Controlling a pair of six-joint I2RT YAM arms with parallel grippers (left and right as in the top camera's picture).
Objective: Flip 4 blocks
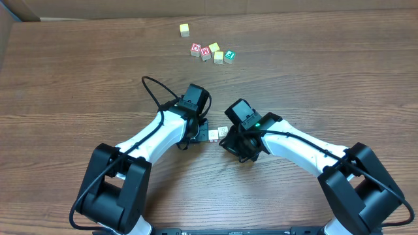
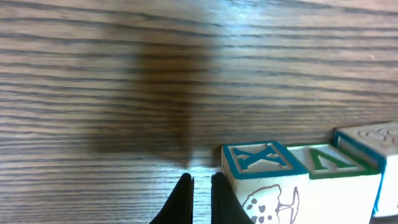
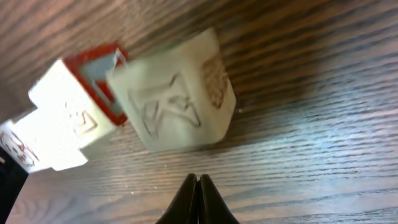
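The blocks (image 1: 218, 133) sit in a tight cluster near the middle of the surface (image 1: 78, 78), between the tips of the two arms.

The left gripper (image 2: 200, 186) is low over the wood. Its jaws are all but closed, with only a thin slit between them and nothing in it. The finger (image 2: 221, 198) nearer the cluster is right beside the X block (image 2: 261, 160), whose top face has a blue rim; whether they touch cannot be told. Past the X block a green-rimmed block (image 2: 323, 163) and a blue-rimmed block (image 2: 373, 140) stand in a row, side against side.

The right gripper (image 3: 198, 183) has its jaws fully closed, pressed together and holding nothing. Its tips are just short of a pale block (image 3: 177, 102) with a faint raised letter. That block is blurred and sits askew against the red-rimmed block (image 3: 93, 71) behind it; whether it lies flat cannot be told.

Well apart, near the far edge, is a loose group of other cubes (image 1: 210, 51) with red, yellow and green faces, and a single yellow cube (image 1: 185, 29) lies beyond them.
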